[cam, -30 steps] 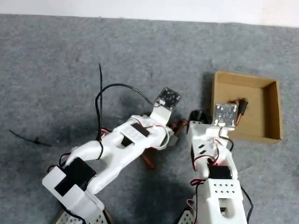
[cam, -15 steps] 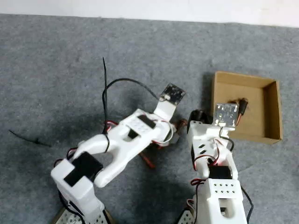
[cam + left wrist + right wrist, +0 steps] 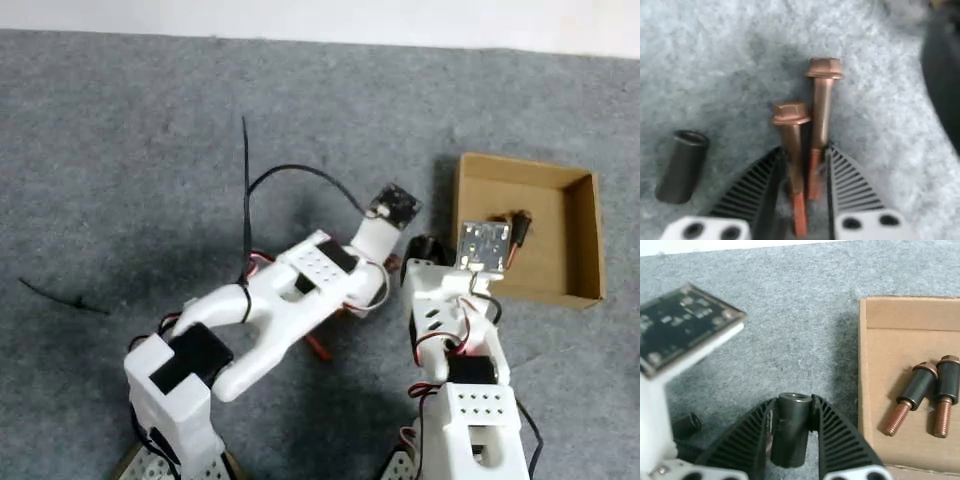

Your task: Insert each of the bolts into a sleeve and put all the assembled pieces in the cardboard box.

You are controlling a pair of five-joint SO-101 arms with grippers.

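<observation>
high view: the cardboard box [image 3: 592,240] sits just beside the right arm [image 3: 450,320], with two finished pieces [image 3: 508,232] inside.
left wrist view: the left gripper [image 3: 804,150] is closing on two bolts [image 3: 790,132] at once, side by side. a spare sleeve [image 3: 682,165] lies near them on the carpet [image 3: 715,60].
right wrist view: the right gripper [image 3: 792,402] is clamped on a sleeve [image 3: 790,435], near the box.
the risk is that if both bolts are pinched together, one may slip free or foul the sleeve's mouth.

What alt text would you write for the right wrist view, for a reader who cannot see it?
The right pincer grips a black sleeve above grey carpet. Nearby, a cardboard box holds two assembled bolt-and-sleeve pieces.
</observation>
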